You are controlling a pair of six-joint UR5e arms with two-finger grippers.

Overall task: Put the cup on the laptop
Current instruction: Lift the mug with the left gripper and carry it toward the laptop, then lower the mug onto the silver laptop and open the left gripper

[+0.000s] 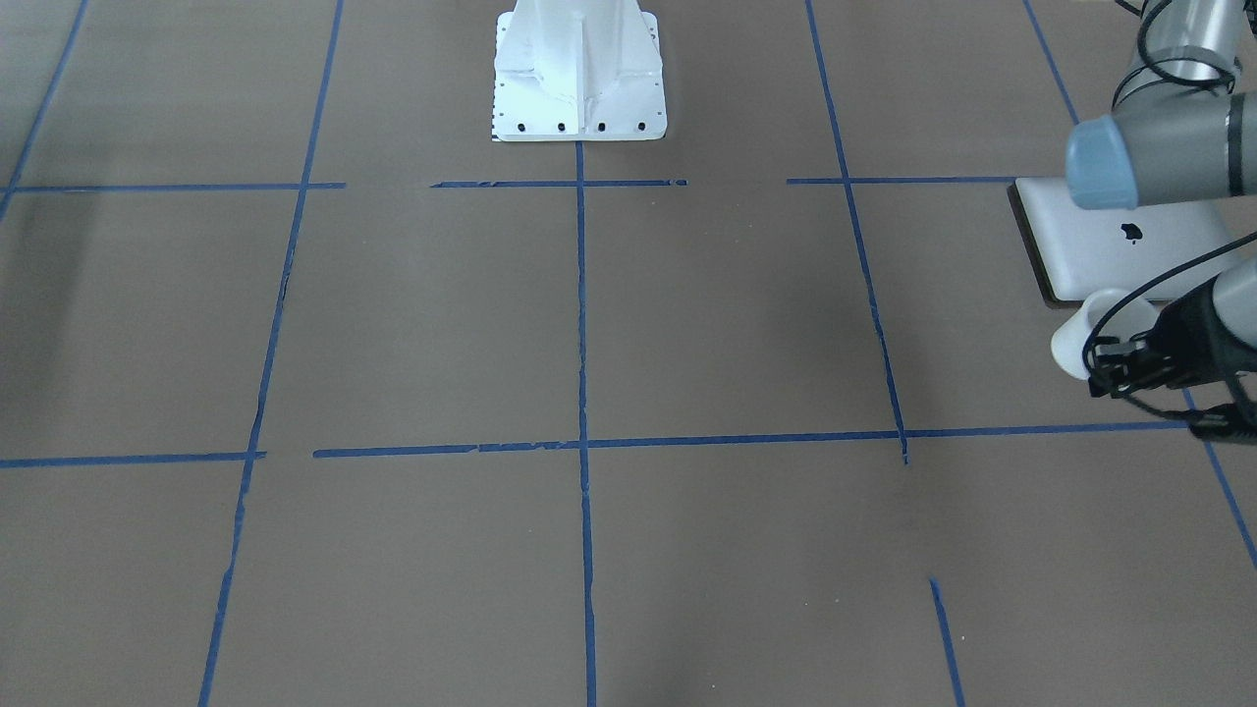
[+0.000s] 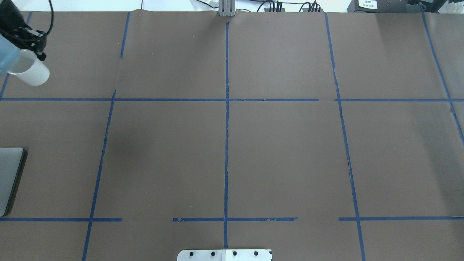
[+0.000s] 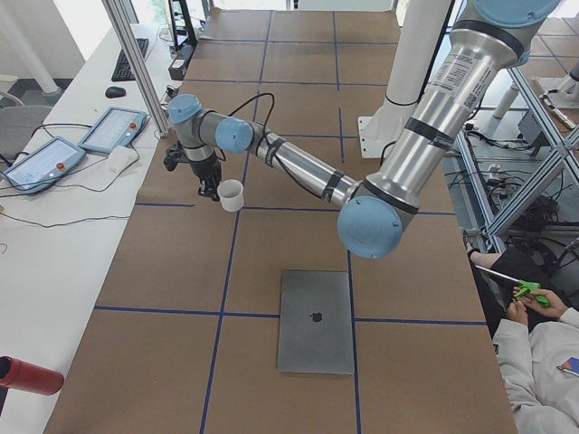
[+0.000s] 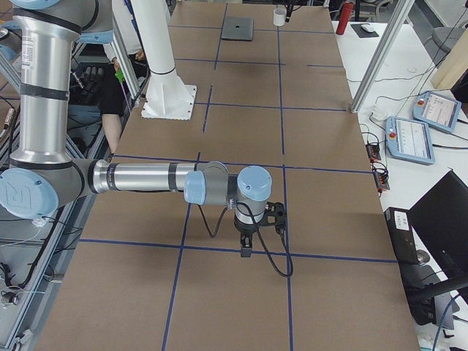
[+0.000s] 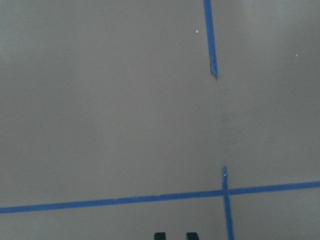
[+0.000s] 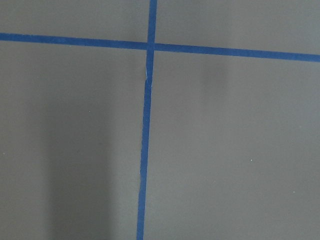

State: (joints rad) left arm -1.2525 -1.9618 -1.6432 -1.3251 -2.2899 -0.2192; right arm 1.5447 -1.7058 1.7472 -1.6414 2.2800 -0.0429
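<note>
1. Two arms reach over the brown desk [image 3: 271,262], which is marked into squares with blue tape [image 2: 226,145].
2. We see the left claw [image 3: 215,190] clamped on the rim of the cup [image 3: 232,195], gripping it from above near the white table's side of the desk.
3. We can tell that the cup's base is clear of the desk.
4. We find the cup well apart from the laptop [image 3: 315,321], which lies closed and flat, logo up.
5. Far off, the right claw [image 4: 245,247] points down near a tape crossing; we cannot tell whether its fingers are apart or together.
</note>
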